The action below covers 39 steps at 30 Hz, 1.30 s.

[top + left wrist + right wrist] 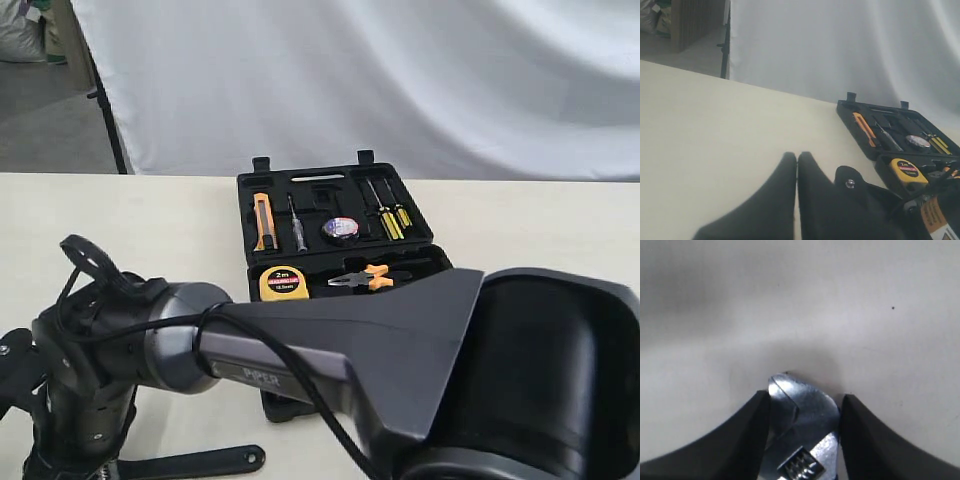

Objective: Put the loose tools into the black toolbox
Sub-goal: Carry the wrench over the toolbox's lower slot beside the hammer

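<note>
Right arm [400,335] stretches across, blocking the near part of the toolbox [243,200]; right gripper [805,395] clamps the wrench [805,427] head; left gripper [797,162] pinched together, empty.

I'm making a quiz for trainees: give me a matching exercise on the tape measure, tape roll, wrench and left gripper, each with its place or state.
1 tape measure
2 tape roll
3 wrench
4 left gripper

A shut, empty
B in the right gripper
C in toolbox, beside pliers
D in toolbox, beside screwdrivers

Pairs: 1-C, 2-D, 3-B, 4-A
</note>
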Each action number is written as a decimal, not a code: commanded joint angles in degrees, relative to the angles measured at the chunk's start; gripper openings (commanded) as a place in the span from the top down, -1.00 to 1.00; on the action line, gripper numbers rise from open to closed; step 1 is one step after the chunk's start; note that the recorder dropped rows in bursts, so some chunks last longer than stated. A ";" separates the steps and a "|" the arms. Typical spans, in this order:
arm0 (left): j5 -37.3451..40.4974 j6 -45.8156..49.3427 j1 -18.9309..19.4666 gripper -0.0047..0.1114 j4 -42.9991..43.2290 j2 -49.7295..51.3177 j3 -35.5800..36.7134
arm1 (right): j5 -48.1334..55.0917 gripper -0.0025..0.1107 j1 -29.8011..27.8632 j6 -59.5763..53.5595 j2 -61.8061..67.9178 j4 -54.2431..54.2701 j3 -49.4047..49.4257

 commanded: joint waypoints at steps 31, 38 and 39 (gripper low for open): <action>-0.41 -0.27 1.45 0.91 0.25 -0.18 -0.15 | -5.99 0.96 -25.74 3.09 -23.66 -5.10 26.92; -0.41 -0.27 1.45 0.91 0.25 -0.18 -0.15 | -8.90 0.96 -25.83 -2.62 -21.25 -9.41 26.44; -0.41 -0.27 1.45 0.91 0.25 -0.18 -0.15 | -8.39 0.96 -25.68 -4.41 -20.68 -9.41 26.17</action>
